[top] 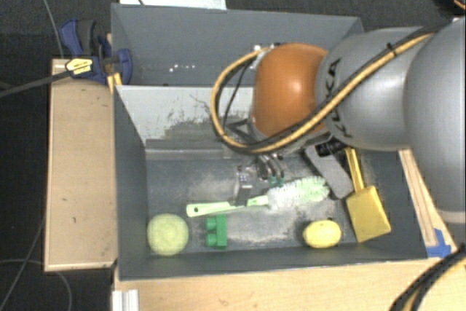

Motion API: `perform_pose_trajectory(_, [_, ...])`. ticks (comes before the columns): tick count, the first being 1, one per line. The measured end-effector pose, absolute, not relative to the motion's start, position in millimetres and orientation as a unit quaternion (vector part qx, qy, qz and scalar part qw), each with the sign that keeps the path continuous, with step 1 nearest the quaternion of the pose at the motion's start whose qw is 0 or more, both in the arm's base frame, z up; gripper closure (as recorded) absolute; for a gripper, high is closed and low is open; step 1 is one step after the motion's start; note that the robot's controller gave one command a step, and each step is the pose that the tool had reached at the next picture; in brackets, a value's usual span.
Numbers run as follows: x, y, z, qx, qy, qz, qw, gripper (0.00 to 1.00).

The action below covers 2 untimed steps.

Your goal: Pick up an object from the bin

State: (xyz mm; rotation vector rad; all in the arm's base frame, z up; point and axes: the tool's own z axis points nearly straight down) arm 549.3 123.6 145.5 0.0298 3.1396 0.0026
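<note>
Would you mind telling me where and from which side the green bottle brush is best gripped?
Probably on the thin handle of the green bottle brush, from above, closing across its width. It lies flat and narrow along the bin floor; the bristle head is bulky and soft. Stay clear of the green block beside it.

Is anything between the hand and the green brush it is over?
Nothing visible does. The hand is right over the green brush, near its bristle end; the green block lies beside the handle, left of the hand in view.
</note>
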Motion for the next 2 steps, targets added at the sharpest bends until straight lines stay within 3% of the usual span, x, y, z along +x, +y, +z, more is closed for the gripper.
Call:
perform_pose_trajectory(1, [535.0,108,128,-0.023,1.0,0.002,0.006,0.0])
perform_pose_trajectory(2, [579.8,54,68,-0.117,0.993,0.001,0.008,0.0])
